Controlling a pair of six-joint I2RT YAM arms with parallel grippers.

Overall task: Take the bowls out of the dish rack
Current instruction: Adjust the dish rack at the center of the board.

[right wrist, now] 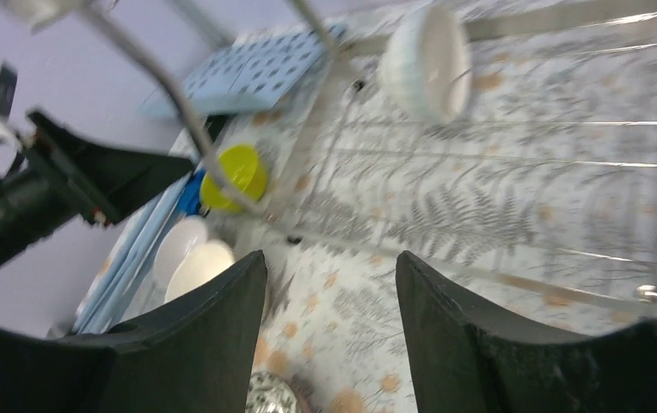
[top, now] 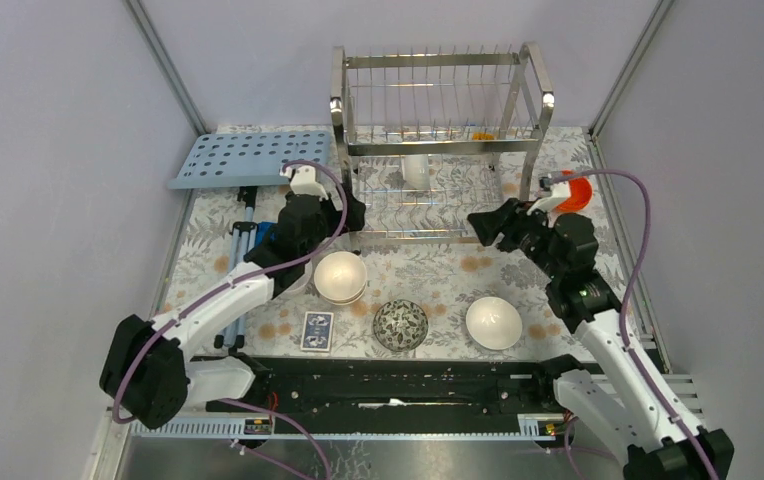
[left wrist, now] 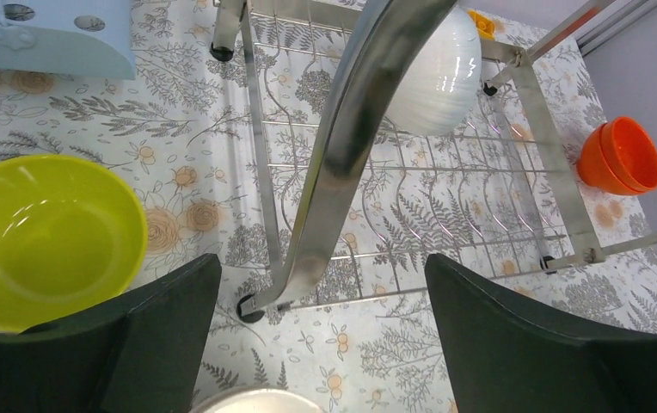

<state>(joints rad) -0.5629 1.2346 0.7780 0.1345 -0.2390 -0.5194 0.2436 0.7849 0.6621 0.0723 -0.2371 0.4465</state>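
Reaching under the upper tier of the dish rack (top: 428, 147) for the white bowl (top: 416, 170) standing on edge at upper centre, I favour the right gripper (top: 486, 225), part-open and empty, aimed across its rim; the left gripper (top: 351, 213) gapes wide, also empty.

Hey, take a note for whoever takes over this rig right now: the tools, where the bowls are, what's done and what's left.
Left tool: open, empty, at the dish rack's front left corner.
Right tool: open, empty, facing the rack's lower tier from the right.
In the rack: one white bowl on edge in the lower tier, the only one visible there.
Done, out on the table: yellow-green bowl left of the rack, orange bowls to its right, and pale bowls, patterned bowl and another white one in front.
Left: take out that white bowl.
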